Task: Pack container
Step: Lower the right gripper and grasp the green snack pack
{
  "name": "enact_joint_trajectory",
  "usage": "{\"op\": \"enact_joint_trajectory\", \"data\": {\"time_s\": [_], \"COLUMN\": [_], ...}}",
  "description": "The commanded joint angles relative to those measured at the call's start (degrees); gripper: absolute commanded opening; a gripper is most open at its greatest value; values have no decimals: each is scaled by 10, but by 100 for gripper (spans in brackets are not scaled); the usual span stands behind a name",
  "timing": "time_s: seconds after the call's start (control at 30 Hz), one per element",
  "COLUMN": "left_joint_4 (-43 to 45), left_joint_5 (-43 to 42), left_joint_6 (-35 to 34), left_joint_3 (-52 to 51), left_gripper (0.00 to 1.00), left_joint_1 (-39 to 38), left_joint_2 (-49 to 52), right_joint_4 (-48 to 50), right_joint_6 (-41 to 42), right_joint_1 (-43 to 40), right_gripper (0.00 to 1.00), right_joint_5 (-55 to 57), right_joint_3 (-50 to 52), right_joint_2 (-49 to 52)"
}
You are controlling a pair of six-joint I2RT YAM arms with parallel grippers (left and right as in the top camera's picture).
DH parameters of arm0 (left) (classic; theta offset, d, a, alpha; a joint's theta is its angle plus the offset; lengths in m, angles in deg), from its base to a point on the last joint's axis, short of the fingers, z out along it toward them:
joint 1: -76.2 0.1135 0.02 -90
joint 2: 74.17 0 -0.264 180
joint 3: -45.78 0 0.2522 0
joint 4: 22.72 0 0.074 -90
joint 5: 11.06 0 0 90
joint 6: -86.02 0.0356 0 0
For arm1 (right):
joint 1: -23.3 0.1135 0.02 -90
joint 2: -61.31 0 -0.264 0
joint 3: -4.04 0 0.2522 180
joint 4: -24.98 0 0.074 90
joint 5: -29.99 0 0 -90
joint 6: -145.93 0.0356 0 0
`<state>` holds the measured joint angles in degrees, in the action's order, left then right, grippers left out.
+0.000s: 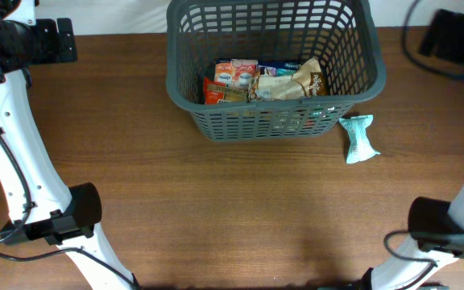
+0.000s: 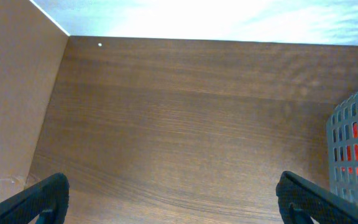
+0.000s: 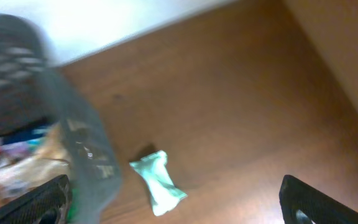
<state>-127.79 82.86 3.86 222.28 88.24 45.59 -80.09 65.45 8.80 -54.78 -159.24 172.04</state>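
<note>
Grey basket point(image 1: 268, 122) at 12 o'clock holds packets point(image 1: 264, 80); 1 mint pouch point(image 1: 358, 138) lies on the worktop point(image 1: 216, 201) at its 4 o'clock. Left end effector point(image 2: 173, 200) and right end effector point(image 3: 176, 199): fingers spread wide, empty.

You are seeing soft, even light on the worktop point(image 1: 216, 209); your right wrist view is blurring the container point(image 3: 79, 137) badly.

Matt grey plastic basket point(image 1: 274, 113); wood-grain table point(image 1: 216, 209); crinkly mint wrapper point(image 1: 358, 138).
</note>
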Motion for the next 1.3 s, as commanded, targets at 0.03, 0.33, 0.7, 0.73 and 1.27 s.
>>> {"op": "enact_joint_trajectory", "data": {"time_s": [0.03,0.33,0.7,0.73,1.27], "left_joint_4": [-1,-1,-1,-1,-1], "left_joint_5": [4,4,4,4,4], "left_joint_6": [-5,-5,-5,-5,-5], "left_joint_3": [-3,-3,-3,-3,-3], "left_gripper": [99,99,99,99,99], "left_joint_1": [1,1,1,1,1], "left_joint_2": [-5,-5,-5,-5,-5], "right_joint_4": [3,89,214,221,356], "right_joint_6": [5,-7,-136,-152,-174], "right_joint_1": [-39,-42,-43,-42,-42], "right_gripper": [100,97,100,100,80], "right_joint_5": [-24,-26,-203,-224,-265], "right_joint_3": [42,261,454,468,634], "right_joint_2": [31,102,110,111,115]}}
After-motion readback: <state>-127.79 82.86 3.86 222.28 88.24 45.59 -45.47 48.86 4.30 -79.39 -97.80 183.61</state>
